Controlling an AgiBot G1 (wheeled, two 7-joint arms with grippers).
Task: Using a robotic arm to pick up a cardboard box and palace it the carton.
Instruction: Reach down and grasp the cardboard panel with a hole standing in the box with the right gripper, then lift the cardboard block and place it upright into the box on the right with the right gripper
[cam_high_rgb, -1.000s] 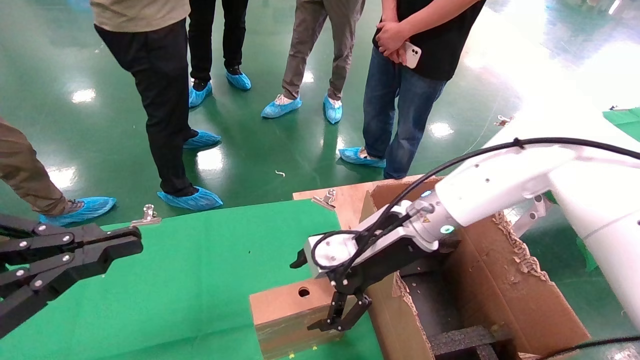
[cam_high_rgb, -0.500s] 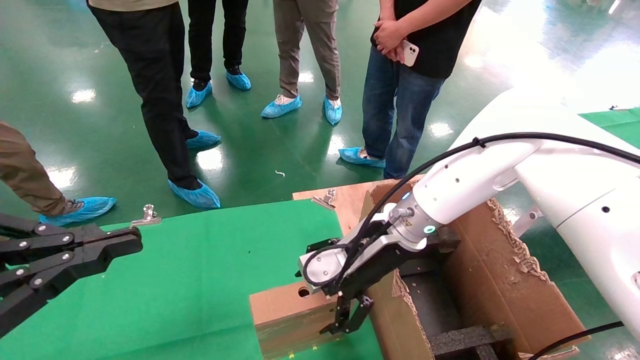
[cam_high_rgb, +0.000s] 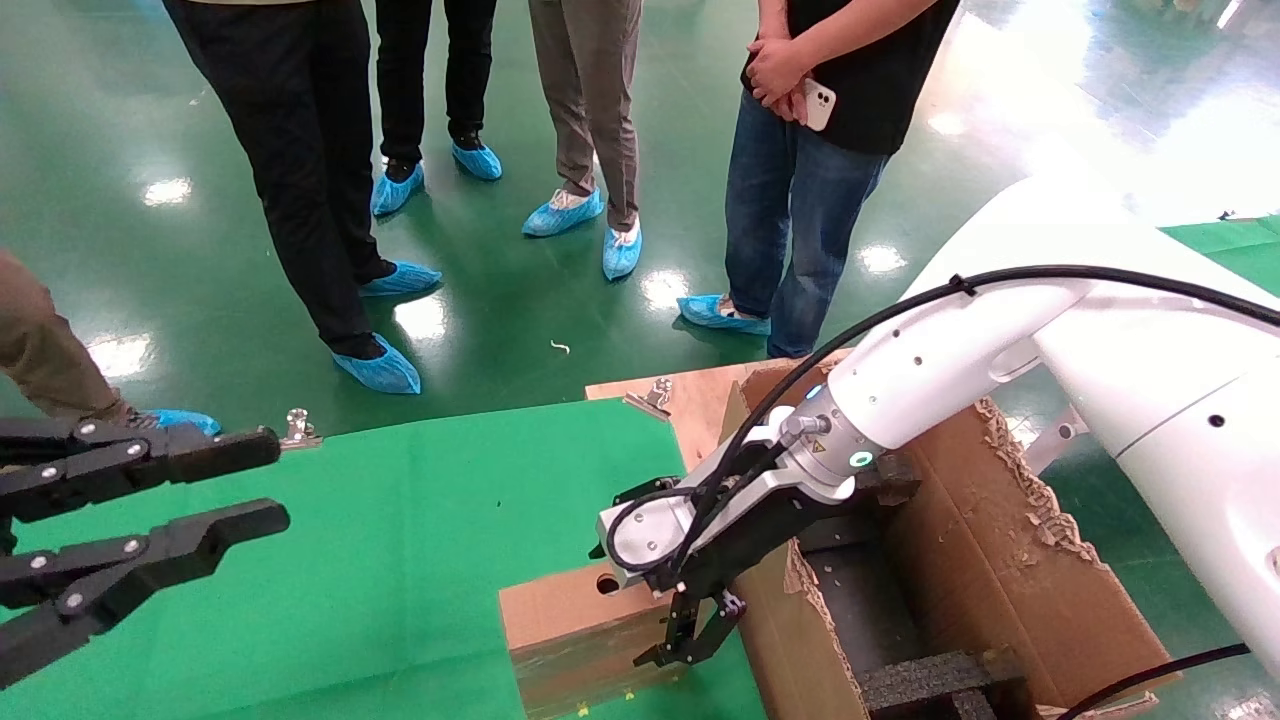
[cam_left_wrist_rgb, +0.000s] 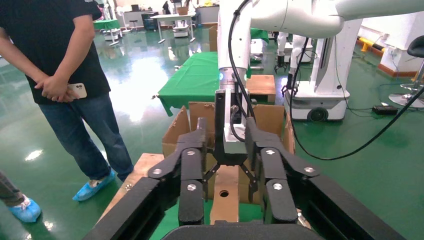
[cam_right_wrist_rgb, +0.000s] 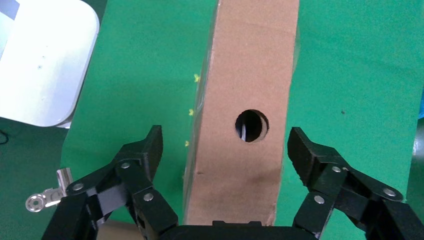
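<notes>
The small brown cardboard box (cam_high_rgb: 570, 625) with a round hole stands on edge on the green cloth, right beside the carton (cam_high_rgb: 1000, 570). My right gripper (cam_high_rgb: 682, 645) hangs open straddling the box's near end, and its fingers are clear of the box on both sides. In the right wrist view the cardboard box (cam_right_wrist_rgb: 245, 75) runs between the open right gripper (cam_right_wrist_rgb: 225, 140). My left gripper (cam_high_rgb: 272, 478) is open over the table's left side, away from the box. In its wrist view the left gripper (cam_left_wrist_rgb: 225, 130) frames the cardboard box (cam_left_wrist_rgb: 225, 200) and the carton (cam_left_wrist_rgb: 175, 135) behind it.
Several people in blue shoe covers stand on the green floor beyond the table. Metal clips (cam_high_rgb: 298, 430) (cam_high_rgb: 650, 398) sit at the cloth's far edge. The carton holds black foam inserts (cam_high_rgb: 930, 680) and rests on a wooden board (cam_high_rgb: 700, 395).
My left gripper has opened from shut. The right gripper has shifted left and down over the box's end and has held still for the last half second. The bystanders have shuffled.
</notes>
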